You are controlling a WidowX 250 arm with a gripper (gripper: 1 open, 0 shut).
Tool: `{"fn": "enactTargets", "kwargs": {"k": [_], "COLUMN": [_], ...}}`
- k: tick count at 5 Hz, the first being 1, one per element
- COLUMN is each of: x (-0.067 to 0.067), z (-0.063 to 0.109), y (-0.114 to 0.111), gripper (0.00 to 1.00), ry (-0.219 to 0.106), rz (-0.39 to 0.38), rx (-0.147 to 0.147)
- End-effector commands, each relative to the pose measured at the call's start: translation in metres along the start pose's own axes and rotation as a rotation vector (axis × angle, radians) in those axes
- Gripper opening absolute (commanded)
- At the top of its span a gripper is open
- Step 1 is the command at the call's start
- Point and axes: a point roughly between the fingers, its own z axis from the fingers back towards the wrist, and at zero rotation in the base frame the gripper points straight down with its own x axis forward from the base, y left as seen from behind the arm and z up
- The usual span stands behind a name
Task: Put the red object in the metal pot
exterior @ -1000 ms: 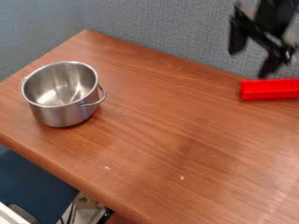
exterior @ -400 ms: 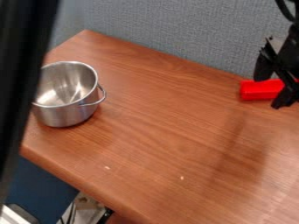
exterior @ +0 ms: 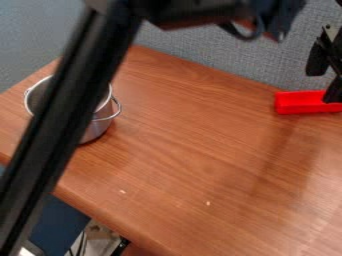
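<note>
The red object (exterior: 305,102), a small bright red block, lies flat on the wooden table (exterior: 201,160) near its right edge. My gripper (exterior: 331,82) hangs pointing down just over the block's right end. Its dark fingers stand open with nothing held, and part of it is cut off by the frame's right edge. The metal pot (exterior: 100,112), shiny and round, sits at the table's left end. My own arm (exterior: 80,90) crosses in front of it as a dark blurred bar and hides most of the pot.
A grey-blue wall runs behind the table. The table's front edge drops off toward the lower left, with floor and some clutter below it. Bare wood lies between the pot and the block.
The gripper has come down and shifted right, from above the block to just over its right end, rolling as it went. The arm now sweeps across the left of the view. Block and pot have not moved.
</note>
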Motion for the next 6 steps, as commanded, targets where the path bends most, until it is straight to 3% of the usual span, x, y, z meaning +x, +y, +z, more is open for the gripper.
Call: {"fn": "enactTargets", "kwargs": {"k": [1, 3, 5, 6], "x": [-0.008, -0.027, -0.002, 0.007], "z": [0.018, 0.026, 0.033, 0.025], "y": [0.007, -0.005, -0.001, -0.003], "gripper": [1.0, 1.0, 1.0, 1.0], "ry": [-0.069, -0.111, -0.165, -0.206], "rz": [0.01, -0.062, -0.263, -0.25], "rx": [0.058, 0.159, 0.217, 0.223]}}
